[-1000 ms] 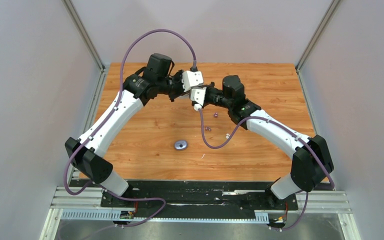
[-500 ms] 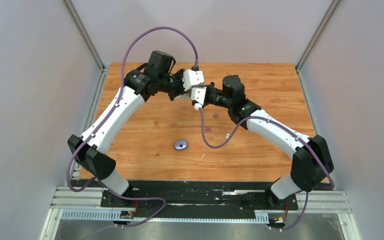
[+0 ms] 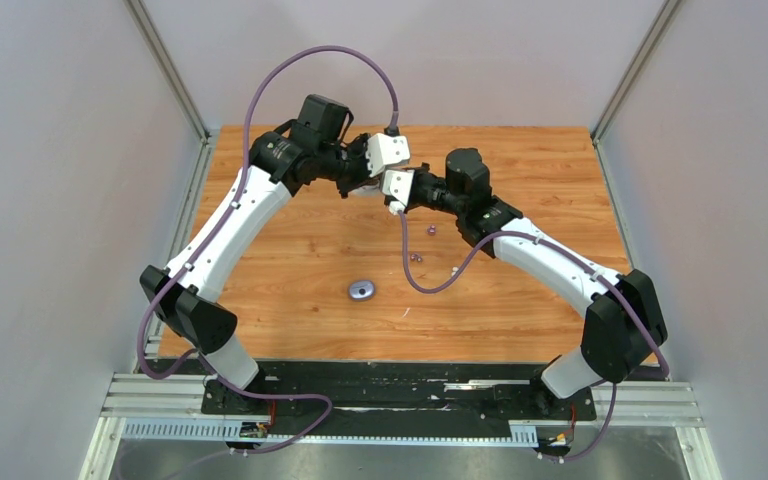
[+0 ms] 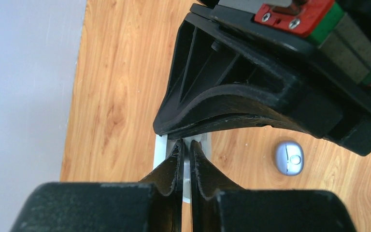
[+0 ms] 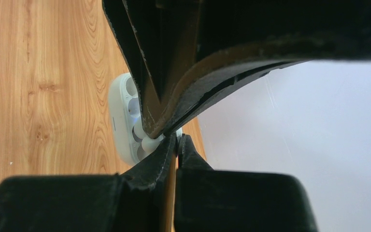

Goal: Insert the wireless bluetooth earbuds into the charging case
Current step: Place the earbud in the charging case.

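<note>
White charging case (image 5: 118,121) — held by left end effector (image 4: 184,147) — faces narrow right end effector (image 5: 178,142).

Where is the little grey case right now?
In the top view, the closed grey case lies on the wooden table near its middle, left of a purple earbud.

1. No words, numbers or brand names can be read in any of the views.
2. The grey-blue case (image 4: 289,158) lying on the wooden table (image 4: 116,96) carries a small pale mark on its lid, seen from the left wrist camera. It may be a logo, but it is too blurred to read.
3. From the top camera the mark is too small to make out.
</note>
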